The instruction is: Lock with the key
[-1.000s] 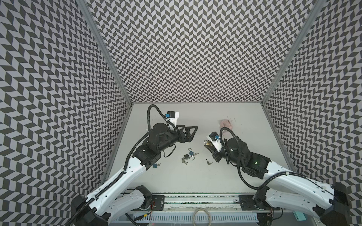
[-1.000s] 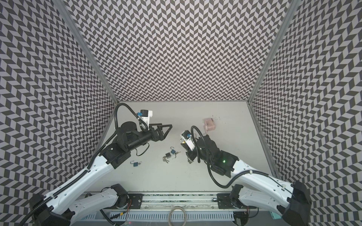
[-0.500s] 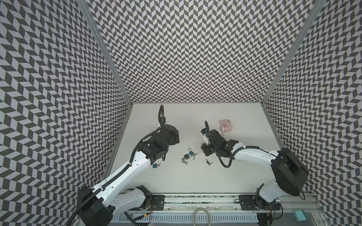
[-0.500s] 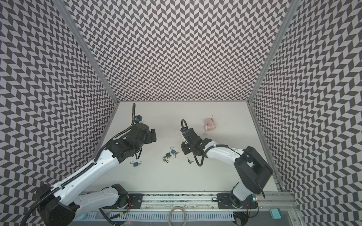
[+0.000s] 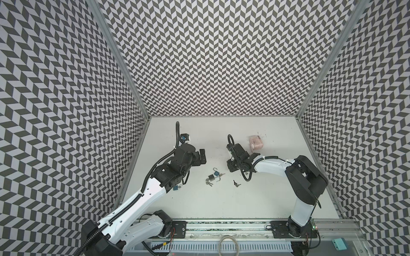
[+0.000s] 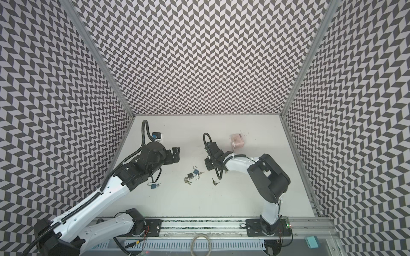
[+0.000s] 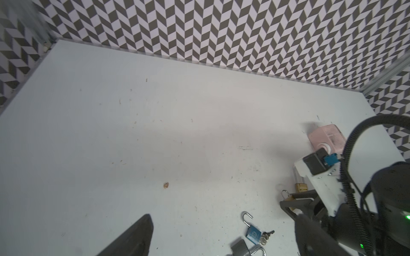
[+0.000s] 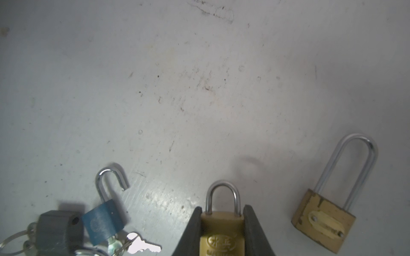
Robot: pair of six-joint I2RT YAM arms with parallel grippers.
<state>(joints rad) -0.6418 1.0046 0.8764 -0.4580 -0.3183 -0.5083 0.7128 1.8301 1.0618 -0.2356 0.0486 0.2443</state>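
Note:
My right gripper [image 8: 223,209] is shut on a brass padlock [image 8: 221,235] with its shackle closed, low over the table [image 5: 221,204]; in both top views the gripper [image 5: 231,166] [image 6: 208,165] hides the padlock. To its left lie a blue padlock [image 8: 102,221] [image 5: 216,172] with its shackle open and a silver key [image 8: 142,245] at its base, and a grey padlock [image 5: 211,178]. My left gripper [image 5: 200,156] [image 7: 221,243] is open and empty, above the table behind these padlocks.
A long-shackled brass padlock [image 8: 324,221] lies right beside the held one. Loose keys [image 5: 235,183] lie in front of the right gripper. A second blue padlock [image 6: 153,185] lies by the left forearm. A pink box [image 5: 255,141] stands at the back right.
Both arms have come down from a higher pose over the table. The left gripper has since swung out to the right. The right gripper has kept the brass padlock.

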